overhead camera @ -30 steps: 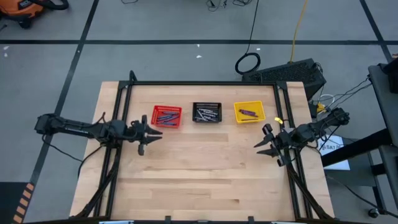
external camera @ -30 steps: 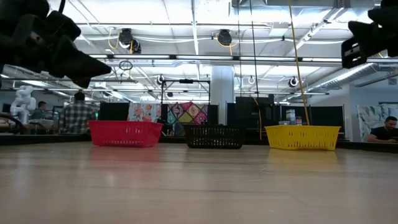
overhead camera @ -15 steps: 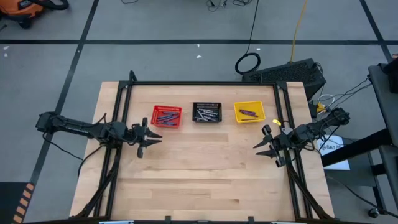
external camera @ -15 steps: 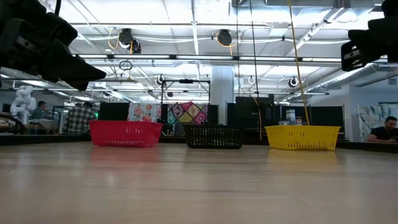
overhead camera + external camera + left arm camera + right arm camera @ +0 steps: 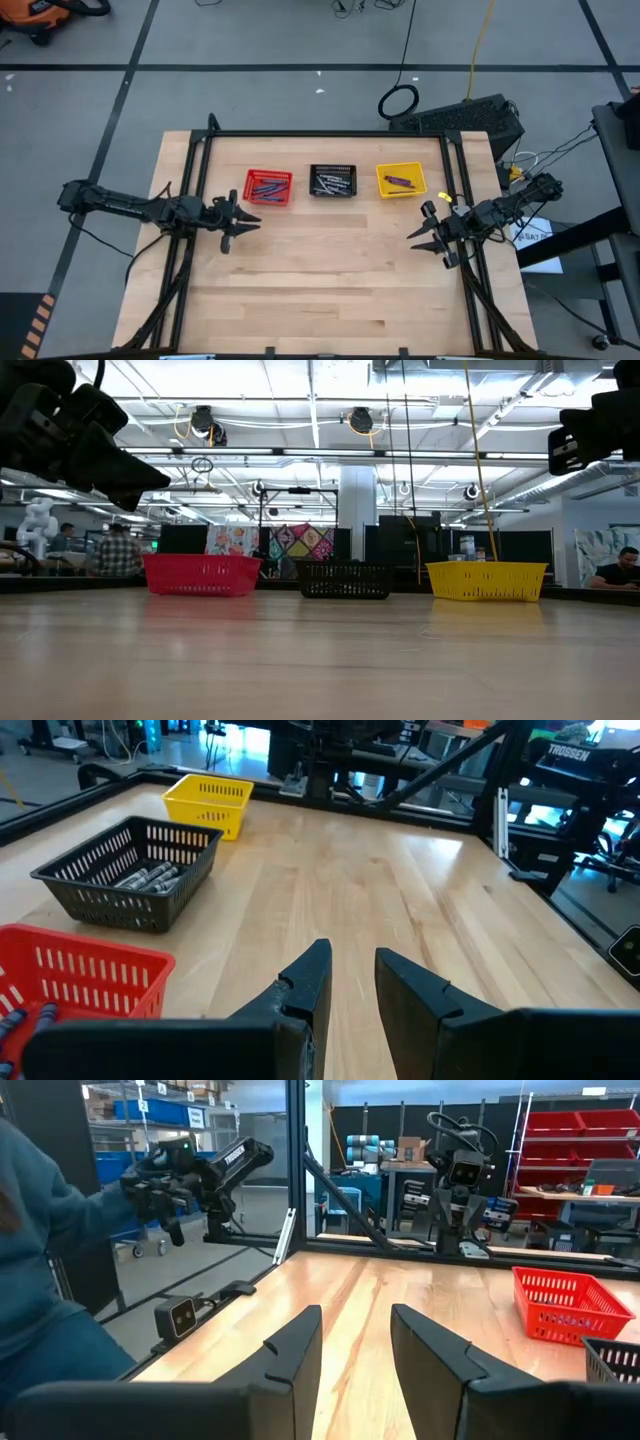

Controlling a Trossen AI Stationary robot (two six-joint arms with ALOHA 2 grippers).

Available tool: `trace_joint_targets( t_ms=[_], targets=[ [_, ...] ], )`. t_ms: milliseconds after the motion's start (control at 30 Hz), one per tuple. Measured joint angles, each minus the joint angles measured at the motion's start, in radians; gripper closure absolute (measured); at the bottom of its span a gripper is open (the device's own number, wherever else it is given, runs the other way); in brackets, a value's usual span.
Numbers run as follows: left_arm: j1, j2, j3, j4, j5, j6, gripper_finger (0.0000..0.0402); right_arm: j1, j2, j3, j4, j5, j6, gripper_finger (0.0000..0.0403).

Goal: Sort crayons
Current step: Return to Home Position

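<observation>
Thin crayons (image 5: 267, 187) lie in the square red mesh basket (image 5: 247, 188), the black mesh basket (image 5: 312, 181) (grey ones, it seems) and the yellow mesh basket (image 5: 415, 172), along the wooden table's (image 5: 320, 290) far edge. The left hand (image 5: 252, 221) and right hand (image 5: 418, 233) hover near opposite side edges, fingers parted, empty.

Crayons (image 5: 268, 186): too small to count from above; in the low view, hidden behind the basket walls.
Red basket (image 5: 90, 970): cut off by the left wrist view's edge.
Black basket (image 5: 618, 1360): only a corner shows in the right wrist view.
</observation>
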Motion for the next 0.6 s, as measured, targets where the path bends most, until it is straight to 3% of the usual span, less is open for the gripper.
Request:
trace_joint_targets(
  t_ms=[600],
  targets=[
    [0.0, -0.046, 0.0, 0.0, 0.0, 0.001, 0.0317, 0.0, -0.014, -0.001, -0.001, 0.001, 0.001, 0.0293]
  ],
)
